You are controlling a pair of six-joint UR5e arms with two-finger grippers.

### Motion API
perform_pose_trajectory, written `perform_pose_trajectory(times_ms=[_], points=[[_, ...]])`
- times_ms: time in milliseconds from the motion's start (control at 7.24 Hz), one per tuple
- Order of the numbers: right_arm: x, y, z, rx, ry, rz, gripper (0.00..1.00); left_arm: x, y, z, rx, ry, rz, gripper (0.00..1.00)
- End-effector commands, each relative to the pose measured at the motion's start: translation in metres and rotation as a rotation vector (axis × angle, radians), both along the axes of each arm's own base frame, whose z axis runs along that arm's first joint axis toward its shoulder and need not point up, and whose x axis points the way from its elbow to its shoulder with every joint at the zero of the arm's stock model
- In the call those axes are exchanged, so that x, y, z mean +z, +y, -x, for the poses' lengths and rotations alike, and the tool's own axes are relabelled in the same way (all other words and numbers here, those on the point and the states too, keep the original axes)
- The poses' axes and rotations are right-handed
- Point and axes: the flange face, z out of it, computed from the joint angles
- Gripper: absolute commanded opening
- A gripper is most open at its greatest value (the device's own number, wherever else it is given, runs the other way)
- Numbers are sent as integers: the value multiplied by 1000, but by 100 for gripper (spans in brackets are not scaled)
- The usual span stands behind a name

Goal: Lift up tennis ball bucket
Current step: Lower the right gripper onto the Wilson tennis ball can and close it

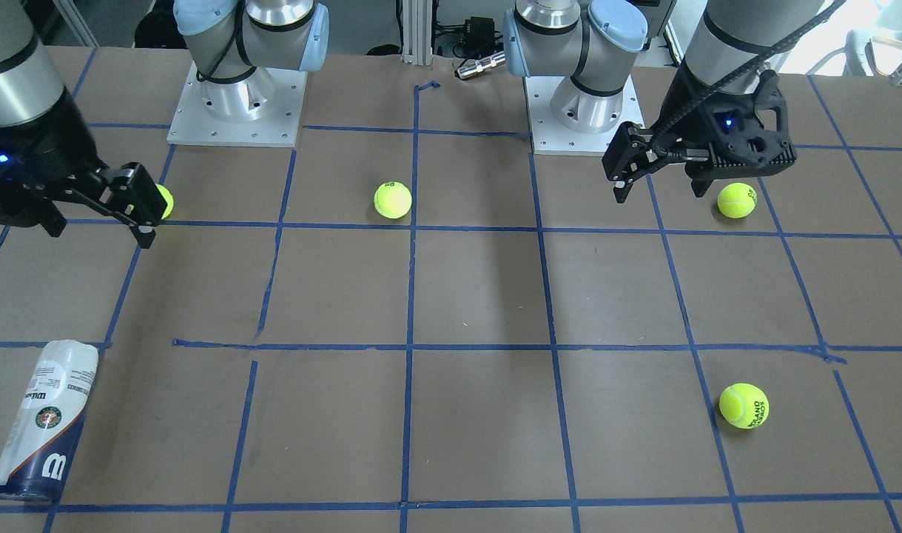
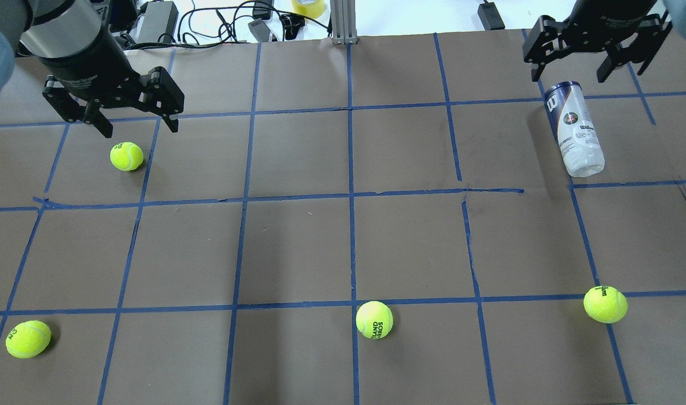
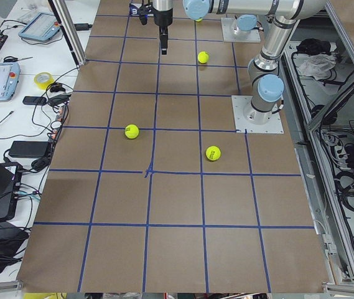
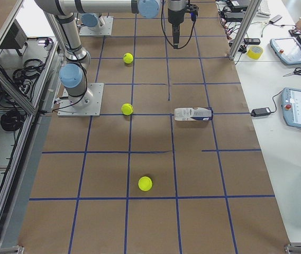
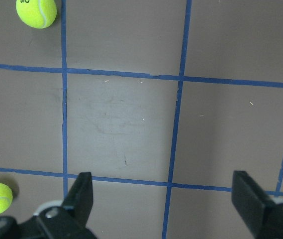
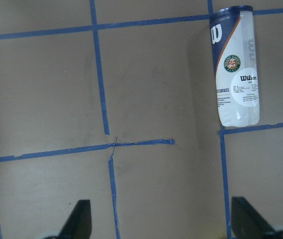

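Observation:
The tennis ball bucket (image 2: 574,128) is a slim clear-and-white tube with a navy band and a white "W". It lies on its side on the brown table at the far right of the overhead view. It also shows in the front view (image 1: 45,422) and in the right wrist view (image 6: 235,64). My right gripper (image 2: 593,56) is open and empty. It hangs above the table near the bucket's white end, apart from it. My left gripper (image 2: 115,109) is open and empty, far off on the table's other side.
Several loose yellow-green tennis balls lie on the table: one (image 2: 126,156) just below my left gripper, one (image 2: 27,338) near left, one (image 2: 374,319) near centre, one (image 2: 605,304) near right. Blue tape lines grid the table (image 2: 343,247). Cables lie past the far edge.

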Motion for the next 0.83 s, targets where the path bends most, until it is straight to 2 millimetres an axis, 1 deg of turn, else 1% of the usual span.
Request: perform_pose_trajectory(times_ms=[0, 138, 276, 415, 553, 691], points=[[-37, -31, 39, 2, 9, -13, 100, -2, -2, 0, 1, 0, 5, 100], [-66, -48, 63, -1, -1, -37, 100, -2, -2, 0, 1, 0, 5, 100], [-97, -60, 82, 52, 3, -57, 100, -2, -2, 0, 1, 0, 5, 100], [-124, -73, 93, 78, 13, -62, 100, -2, -2, -1, 1, -2, 5, 100], [-158, -84, 114, 95, -6, -98, 100, -2, -2, 0, 1, 0, 5, 100], [-193, -98, 139, 133, 3, -89, 100, -2, -2, -1, 1, -2, 5, 100]])
